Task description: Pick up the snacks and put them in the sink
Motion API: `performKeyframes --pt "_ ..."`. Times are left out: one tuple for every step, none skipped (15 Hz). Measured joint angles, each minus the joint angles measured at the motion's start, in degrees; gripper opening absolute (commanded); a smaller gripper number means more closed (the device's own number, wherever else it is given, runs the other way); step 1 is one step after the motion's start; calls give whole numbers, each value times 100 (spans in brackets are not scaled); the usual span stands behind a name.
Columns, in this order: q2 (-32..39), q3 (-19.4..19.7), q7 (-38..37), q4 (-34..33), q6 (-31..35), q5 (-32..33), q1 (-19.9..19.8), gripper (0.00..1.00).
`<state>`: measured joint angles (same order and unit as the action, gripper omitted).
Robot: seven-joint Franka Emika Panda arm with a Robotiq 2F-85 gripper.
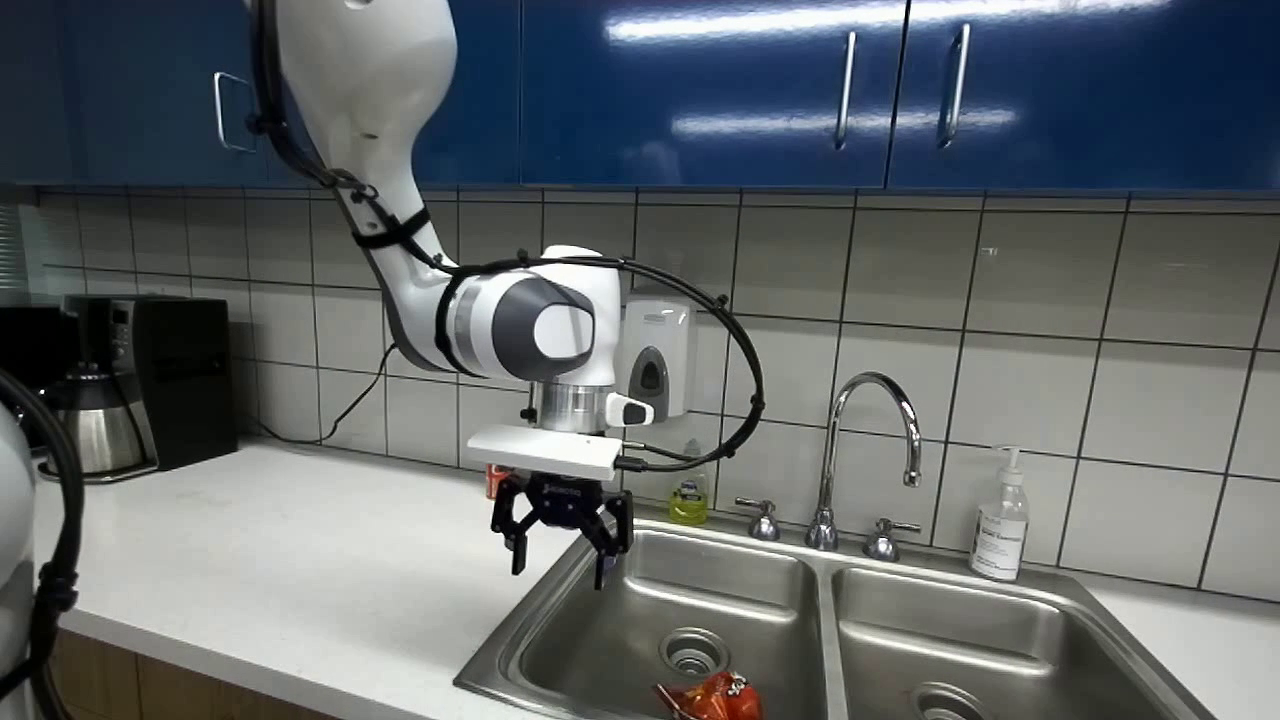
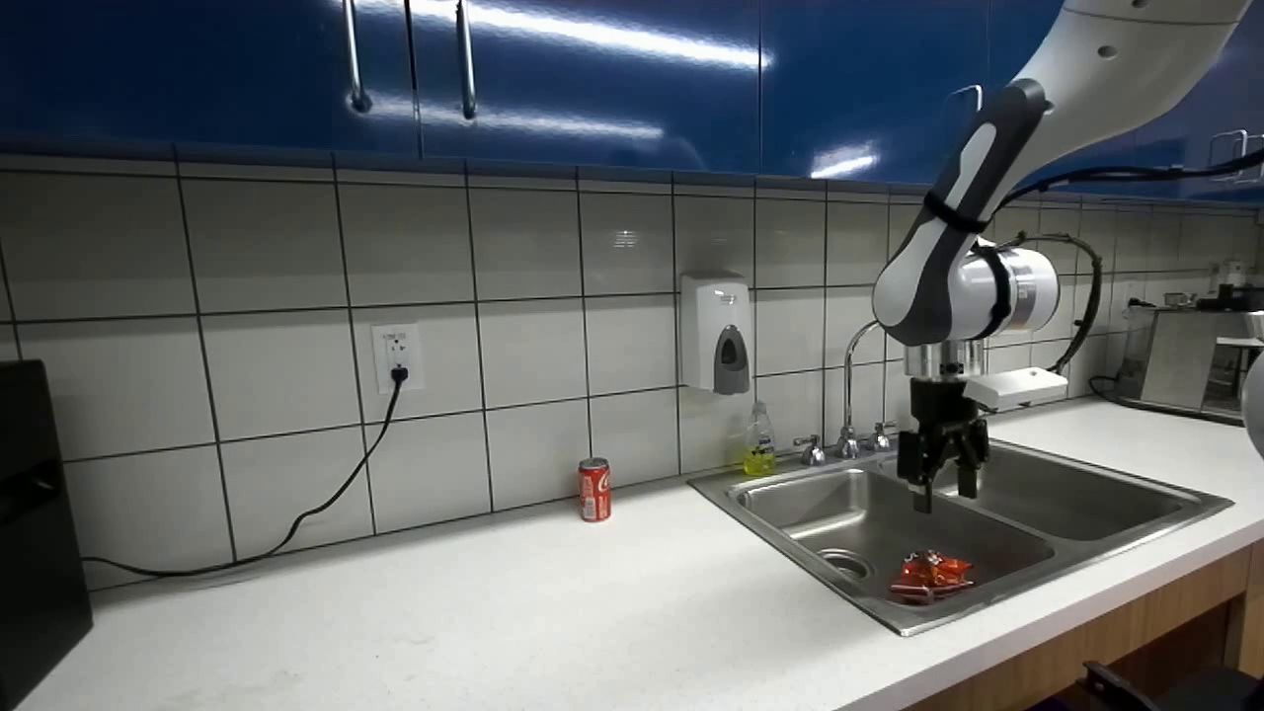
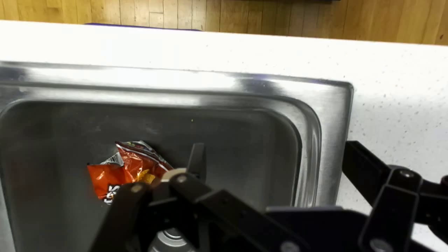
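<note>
Note the snacks (image 3: 131, 166) lying crumpled in the sink (image 3: 332, 140), near the drain (image 1: 695, 652). Observe the pincer (image 1: 559, 567) above, unclenched and spread wide.

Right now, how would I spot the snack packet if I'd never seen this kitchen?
Find the stainless steel double-basin sink. In the basin nearer the Coca-Cola can lies the snack packet. Unlike that upright can, it is crumpled, red-orange, with white lettering.

Snack packet (image 3: 126, 169) in sink (image 3: 330, 140): red-orange with white-on-black lettering; sink silver-grey. Higher than sink: black gripper (image 1: 559, 565), glossy blue cabinets (image 2: 632, 89). Around sink: white counter (image 3: 395, 115) with grey specks; near sink, red can (image 2: 594, 494), white script; behind sink, off-white tiles (image 2: 533, 351), dark grid lines.
</note>
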<state>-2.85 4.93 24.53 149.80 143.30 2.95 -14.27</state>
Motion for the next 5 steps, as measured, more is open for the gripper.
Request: performKeyframes --pt "-164 54 0 80 -130 55 42 100" --pt "-328 111 0 150 -280 98 80 100" --pt "-419 156 0 187 -313 102 110 100" --pt "-425 189 0 189 -309 102 140 100" --pt "-401 202 -1 187 -300 102 160 100"
